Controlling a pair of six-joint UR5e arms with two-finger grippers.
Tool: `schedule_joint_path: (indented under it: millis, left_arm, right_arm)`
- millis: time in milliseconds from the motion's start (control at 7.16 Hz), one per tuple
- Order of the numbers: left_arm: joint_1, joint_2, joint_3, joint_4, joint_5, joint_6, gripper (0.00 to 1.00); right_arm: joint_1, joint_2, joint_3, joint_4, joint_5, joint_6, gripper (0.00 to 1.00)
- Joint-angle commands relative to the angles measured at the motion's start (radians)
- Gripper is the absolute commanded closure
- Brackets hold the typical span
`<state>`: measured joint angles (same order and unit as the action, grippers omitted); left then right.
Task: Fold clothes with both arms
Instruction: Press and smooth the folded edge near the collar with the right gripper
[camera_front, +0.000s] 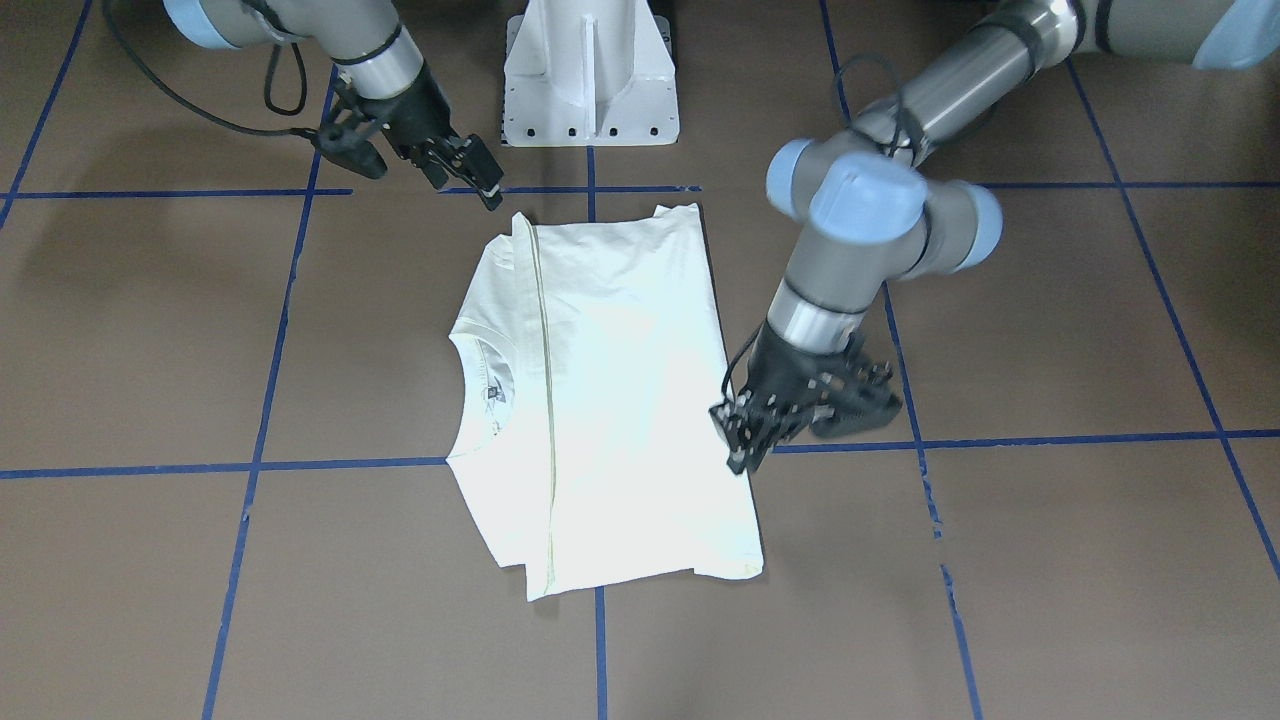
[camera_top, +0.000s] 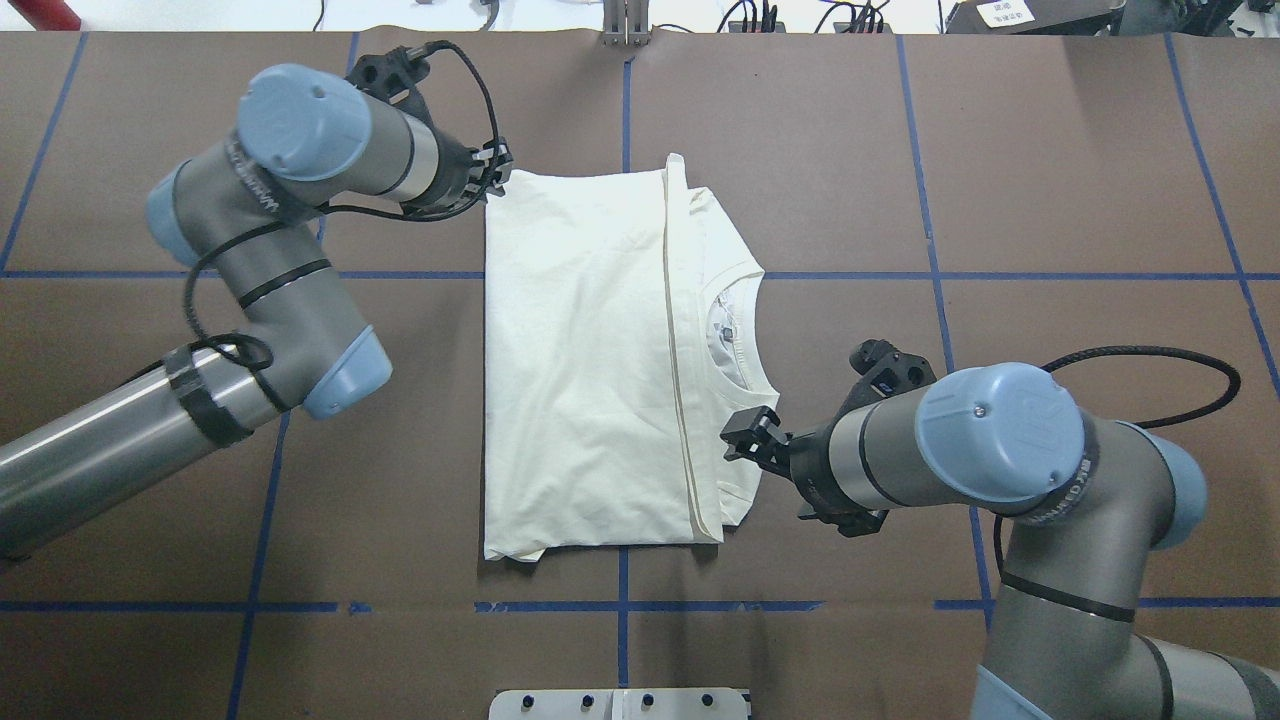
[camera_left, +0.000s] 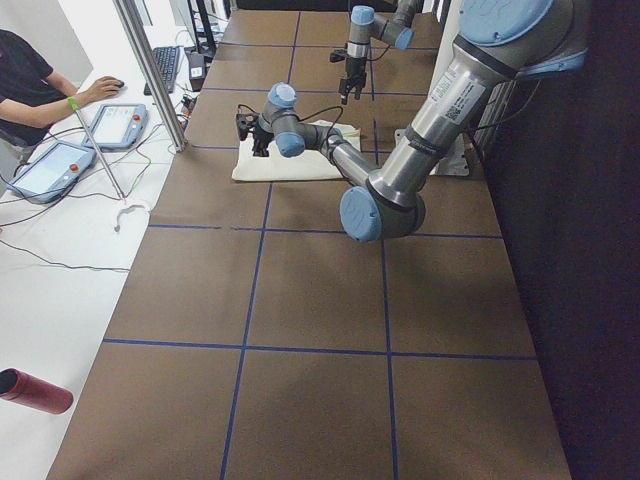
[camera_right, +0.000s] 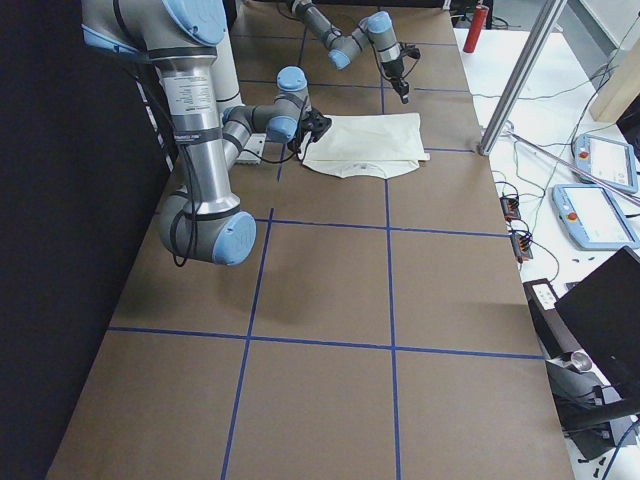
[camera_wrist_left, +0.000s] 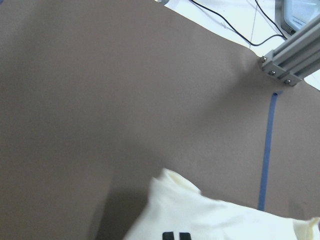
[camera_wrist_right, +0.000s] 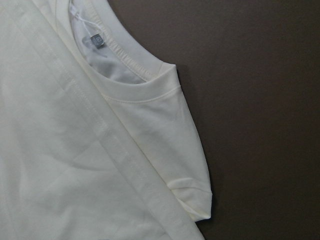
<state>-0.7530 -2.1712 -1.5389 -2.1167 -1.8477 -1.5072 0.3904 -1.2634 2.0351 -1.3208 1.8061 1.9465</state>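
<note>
Cream T-shirt (camera_top: 580, 370) lying folded at middle of desk (camera_top: 900, 150), plain side facing up, neckline showing toward robot's right. Left claw (camera_front: 745, 450) hovering by shirt's far left corner, blurred, fingers almost closed. Right claw (camera_top: 748, 437) hanging just beside shirt's near right edge, fingers parted, gripping nothing

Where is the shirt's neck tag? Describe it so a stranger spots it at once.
On the brown, blue-taped table lies a folded cream T-shirt. Its round collar faces the robot's right side. Just inside that collar sits a small grey tag, darker than the cream cloth around it.
</note>
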Motion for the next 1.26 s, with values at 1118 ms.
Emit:
schedule_joint_path:
  millis: [1118]
  left_arm:
    - [0.035, 0.114, -0.211, 0.135, -0.071, 0.012, 0.4]
  right_arm:
    - [-0.053, 0.187, -0.206, -0.378, -0.111, -0.796, 0.0]
